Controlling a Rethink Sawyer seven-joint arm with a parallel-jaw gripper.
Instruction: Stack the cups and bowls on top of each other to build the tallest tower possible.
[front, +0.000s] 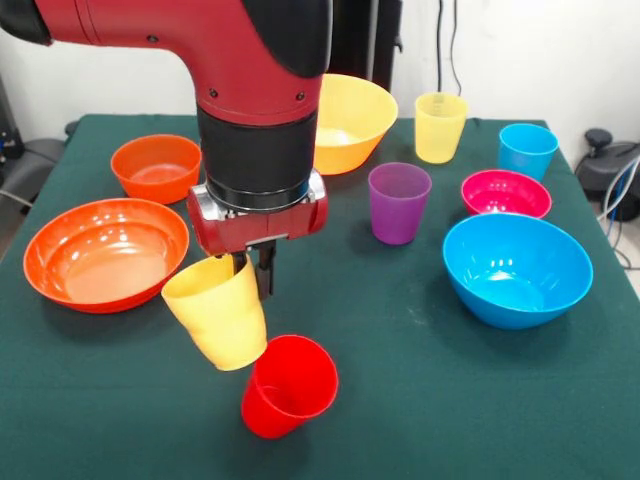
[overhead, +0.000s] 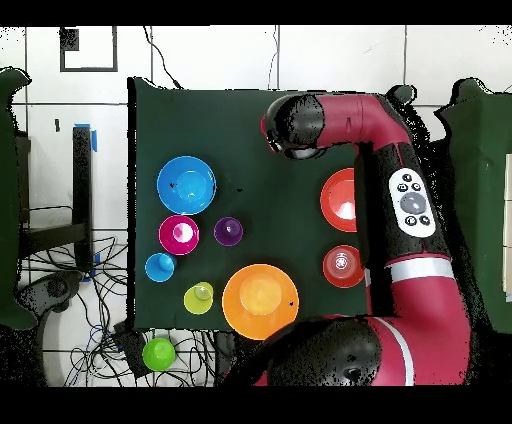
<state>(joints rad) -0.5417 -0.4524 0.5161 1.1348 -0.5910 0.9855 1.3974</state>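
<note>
Gripper (front: 258, 268) closed on rim of smooth yellow-orange plastic cup (front: 220, 310), held tilted just above red plastic cup (front: 289, 386) on green tabletop (front: 420, 400). Light, stiff, likely slippery; rim pinch seems best.

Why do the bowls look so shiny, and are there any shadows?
Front view: room light glints white inside the wide orange bowl and the big blue bowl; a soft shadow lies on the green cloth beside the blue bowl. Overhead view: small white glints sit in the bowls, and the arm covers the tool and its cup.
</note>
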